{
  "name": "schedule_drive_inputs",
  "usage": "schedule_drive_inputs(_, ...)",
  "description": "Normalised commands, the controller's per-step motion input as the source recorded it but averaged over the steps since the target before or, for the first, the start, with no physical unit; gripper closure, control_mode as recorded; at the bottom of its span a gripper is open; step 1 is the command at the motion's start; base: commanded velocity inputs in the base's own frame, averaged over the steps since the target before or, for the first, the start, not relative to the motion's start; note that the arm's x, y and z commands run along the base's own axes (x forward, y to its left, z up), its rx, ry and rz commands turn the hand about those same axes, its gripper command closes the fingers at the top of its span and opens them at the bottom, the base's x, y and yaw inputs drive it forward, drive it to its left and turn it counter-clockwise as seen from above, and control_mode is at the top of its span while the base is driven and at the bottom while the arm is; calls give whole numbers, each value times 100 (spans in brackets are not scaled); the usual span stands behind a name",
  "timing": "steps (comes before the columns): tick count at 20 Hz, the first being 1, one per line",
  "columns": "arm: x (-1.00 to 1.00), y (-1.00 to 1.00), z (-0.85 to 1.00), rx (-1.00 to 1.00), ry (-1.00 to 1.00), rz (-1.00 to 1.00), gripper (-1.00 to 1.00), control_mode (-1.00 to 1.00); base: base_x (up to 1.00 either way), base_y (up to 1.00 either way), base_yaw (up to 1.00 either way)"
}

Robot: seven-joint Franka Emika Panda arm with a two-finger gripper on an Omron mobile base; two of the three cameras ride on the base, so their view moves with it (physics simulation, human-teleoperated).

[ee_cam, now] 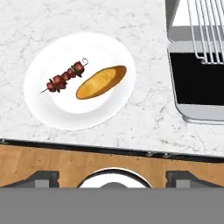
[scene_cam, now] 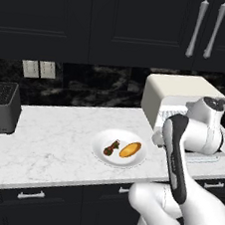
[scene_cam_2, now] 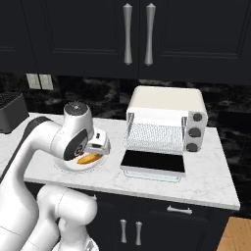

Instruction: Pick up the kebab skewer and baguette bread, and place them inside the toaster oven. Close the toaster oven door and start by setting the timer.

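- fingertips sat at the bottom edge of your hand view, dark and set wide apart with nothing between them; the gripper was spread and empty, hovering over the counter edge short of the food.
- plate lay just ahead of you on the marble counter, white and round, carrying both items.
- kebab skewer rested on the plate's left half in the hand view, slanted, its chunks dark red and brown. you would have done best to come down over its middle with the finger line set across the stick, not along it.
- baguette bread lay just beside the skewer, nearly parallel and not quite touching it. that narrow gap was the risk, i judged: a finger landing there could have nudged the loaf, so taking the skewer from its outer side looked safer.
- toaster oven door lay folded down flat beyond the plate, so nothing needed opening first.
- toaster oven stood behind it with its wire rack bare and its knobs on the right.
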Motion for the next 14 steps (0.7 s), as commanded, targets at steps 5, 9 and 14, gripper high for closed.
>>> schedule_drive_inputs(5, 0, 100, 0, 12, 3, -13, -100, -100, 0, 0, 0)
schedule_drive_inputs(9, 4, 100, -4, 5, 1, -15, -100, -100, 0, 0, 0)
schedule_drive_inputs(14, 31, 100, -27, 2, 10, -20, -100, -100, 0, 0, 0)
